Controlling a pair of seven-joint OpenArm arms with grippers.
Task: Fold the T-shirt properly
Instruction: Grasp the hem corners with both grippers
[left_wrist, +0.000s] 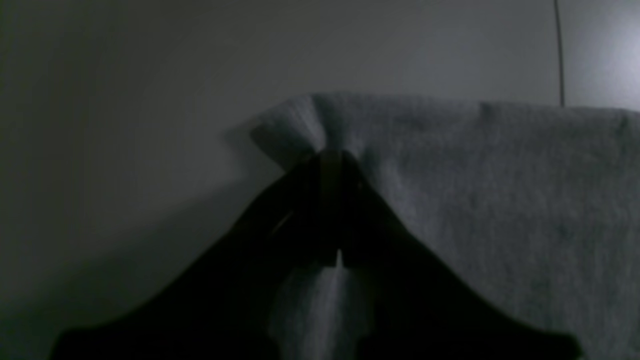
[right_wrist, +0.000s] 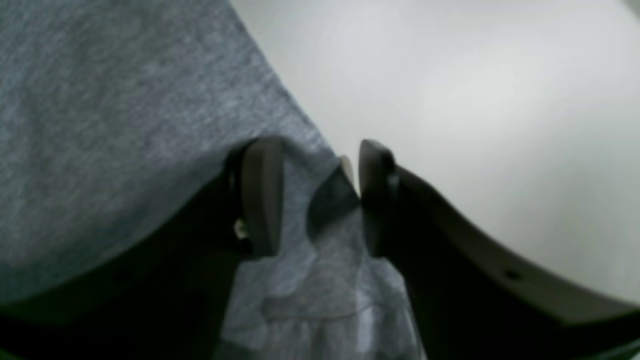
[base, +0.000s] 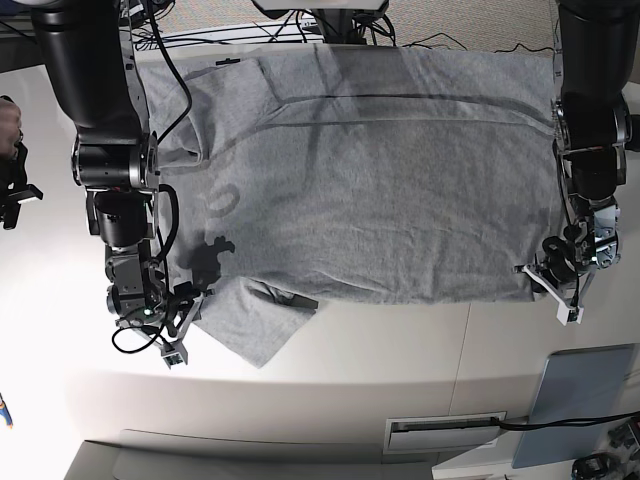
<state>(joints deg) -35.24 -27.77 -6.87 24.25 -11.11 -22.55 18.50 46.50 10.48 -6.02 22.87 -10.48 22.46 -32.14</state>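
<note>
The left claw (left_wrist: 332, 165) pinches a corner of the large heather-grey cotton T-shirt (base: 400, 190); the right claw (right_wrist: 320, 195) stands spread astride a sleeve edge. Closing carelessly there risks catching one layer only.

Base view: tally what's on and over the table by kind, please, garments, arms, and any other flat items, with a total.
Garments: 1, the grey T-shirt, spread flat on the table.
Robot arms: 2, with the left gripper at the shirt's corner and the right gripper at a sleeve.
Flat grey panels: 1, the grey panel at the table's edge.
Total: 4.
</note>
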